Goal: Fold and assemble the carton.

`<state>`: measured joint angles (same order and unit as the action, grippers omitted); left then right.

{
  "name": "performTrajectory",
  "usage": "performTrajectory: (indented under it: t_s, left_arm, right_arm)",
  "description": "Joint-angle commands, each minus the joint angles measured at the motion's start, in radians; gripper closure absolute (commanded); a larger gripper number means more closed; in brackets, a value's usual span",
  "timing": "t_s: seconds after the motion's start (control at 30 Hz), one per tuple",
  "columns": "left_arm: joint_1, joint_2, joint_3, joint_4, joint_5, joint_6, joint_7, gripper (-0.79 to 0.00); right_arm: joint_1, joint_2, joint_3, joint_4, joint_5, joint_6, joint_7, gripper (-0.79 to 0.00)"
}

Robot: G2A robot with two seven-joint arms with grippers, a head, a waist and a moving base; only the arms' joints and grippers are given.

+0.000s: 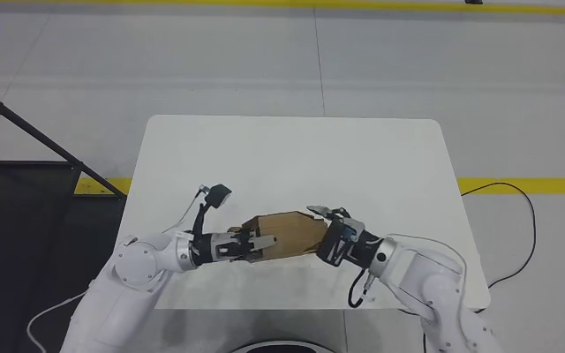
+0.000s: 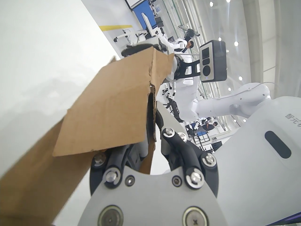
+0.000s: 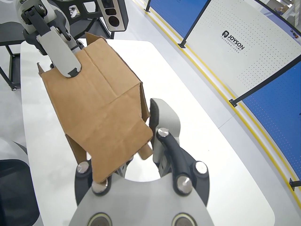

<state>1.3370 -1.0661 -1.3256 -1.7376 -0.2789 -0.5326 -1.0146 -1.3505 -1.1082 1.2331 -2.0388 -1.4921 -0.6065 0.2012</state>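
A brown cardboard carton [image 1: 287,236] is held in the air, partly opened into a tube, above the front part of the white table [image 1: 353,150]. It spans the gap between my two grippers. My left gripper [image 1: 258,244] is shut on the carton's left end; one finger [image 3: 68,64] lies flat on the top panel, the other is hidden inside. In the left wrist view a flap of the carton [image 2: 110,104] covers one finger. My right gripper [image 3: 141,123] is opening at the carton's [image 3: 98,99] right end, one pad [image 3: 154,114] against the side wall and a loose flap hiding the other finger.
The table's front edge runs just behind both wrists. Bare tabletop stretches beyond the carton toward the far edge. A black cart [image 1: 35,229] stands to the table's left. Blue and white fence panels [image 3: 235,36] stand on the floor past the table's far edge.
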Motion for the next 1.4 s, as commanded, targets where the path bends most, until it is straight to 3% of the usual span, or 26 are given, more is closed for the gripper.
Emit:
performTrajectory:
  t_s: [0.0, 0.5, 0.67, 0.8, 1.13, 1.37]
  left_arm:
    - [-0.001, 0.001, -0.003, 0.004, -0.010, 0.000, -0.005, 0.000]
    - [-0.010, 0.010, -0.019, 0.025, -0.108, 0.001, -0.026, 0.000]
    - [-0.013, 0.011, -0.022, 0.032, -0.130, -0.005, -0.025, 0.000]
    - [-0.015, 0.011, -0.021, 0.035, -0.145, -0.005, -0.010, 0.000]
    - [-0.016, 0.011, -0.025, 0.034, -0.148, -0.008, 0.016, 0.000]
    - [-0.009, 0.008, -0.014, 0.017, -0.145, 0.003, 0.053, 0.000]
  right_arm:
    - [-0.007, 0.002, 0.013, -0.004, 0.002, 0.002, -0.002, -0.785]
    - [-0.148, 0.020, 0.180, -0.050, 0.034, 0.060, -0.061, -0.785]
    - [-0.217, 0.022, 0.230, -0.033, 0.126, 0.052, -0.157, -0.785]
    - [-0.246, 0.024, 0.249, 0.002, 0.255, -0.019, -0.239, -0.785]
    - [-0.248, 0.025, 0.254, 0.011, 0.288, -0.058, -0.248, -0.785]
    - [-0.228, 0.021, 0.169, 0.046, 0.278, -0.064, -0.197, -0.785]
